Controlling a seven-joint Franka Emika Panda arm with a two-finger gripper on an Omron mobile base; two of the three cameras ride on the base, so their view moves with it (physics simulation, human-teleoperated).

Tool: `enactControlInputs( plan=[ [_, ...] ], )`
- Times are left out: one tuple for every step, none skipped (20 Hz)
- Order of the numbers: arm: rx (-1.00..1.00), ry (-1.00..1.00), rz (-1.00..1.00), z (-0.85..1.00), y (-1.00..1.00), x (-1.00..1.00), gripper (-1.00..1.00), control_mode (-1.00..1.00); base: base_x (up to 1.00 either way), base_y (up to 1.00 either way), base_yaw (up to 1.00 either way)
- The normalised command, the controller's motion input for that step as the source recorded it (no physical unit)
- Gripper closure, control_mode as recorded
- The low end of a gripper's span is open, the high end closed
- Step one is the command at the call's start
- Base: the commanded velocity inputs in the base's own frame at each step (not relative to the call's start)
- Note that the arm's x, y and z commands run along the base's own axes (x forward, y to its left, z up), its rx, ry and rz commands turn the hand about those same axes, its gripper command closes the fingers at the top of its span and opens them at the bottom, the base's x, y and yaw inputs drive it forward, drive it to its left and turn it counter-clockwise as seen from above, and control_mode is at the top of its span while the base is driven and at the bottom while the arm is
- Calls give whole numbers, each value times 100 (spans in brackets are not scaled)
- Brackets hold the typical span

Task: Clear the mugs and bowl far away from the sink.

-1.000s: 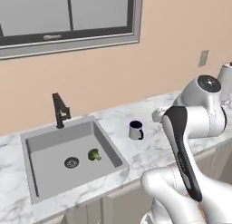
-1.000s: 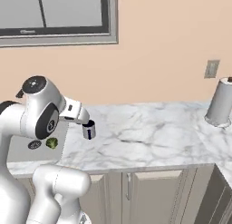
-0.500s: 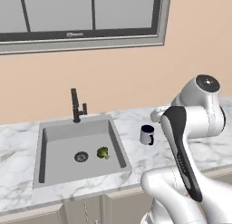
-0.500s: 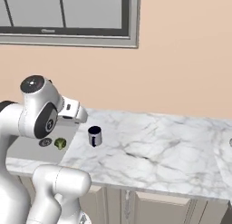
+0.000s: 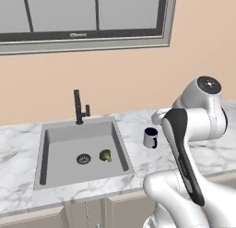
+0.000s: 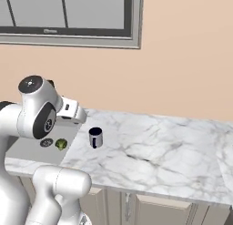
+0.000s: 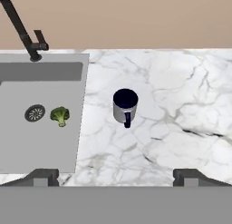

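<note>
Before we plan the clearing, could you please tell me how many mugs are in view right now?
1. A dark-interior grey mug stands upright on the marble counter, just right of the sink, handle toward the camera. Others may sit outside these views.

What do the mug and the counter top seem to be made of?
The mug looks like glazed ceramic, though this is uncertain: it has a smooth grey wall, slightly glossy, with a dark inside and a dark handle. The counter top looks like polished marble: it is white with grey veins.
</note>
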Motion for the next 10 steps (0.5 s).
enactControlInputs(
  plan=[
    [0,0,0,0,0,0,-100,100,100,-24,-13],
    [0,0,0,0,0,0,-100,100,87,-15,-28],
    [0,0,0,0,0,0,-100,100,91,0,-39],
    [0,0,0,0,0,0,-100,100,76,0,-44],
    [0,0,0,0,0,0,-100,100,71,0,-42],
    [0,0,0,0,0,0,-100,100,66,0,-35],
    [0,0,0,0,0,0,-100,100,66,0,-14],
    [11,13,0,-49,-14,62,-100,-100,0,0,0],
    [7,14,1,-34,-26,56,-100,-100,0,0,0],
    [4,17,3,-39,-26,54,-100,-100,0,0,0]
  ],
)
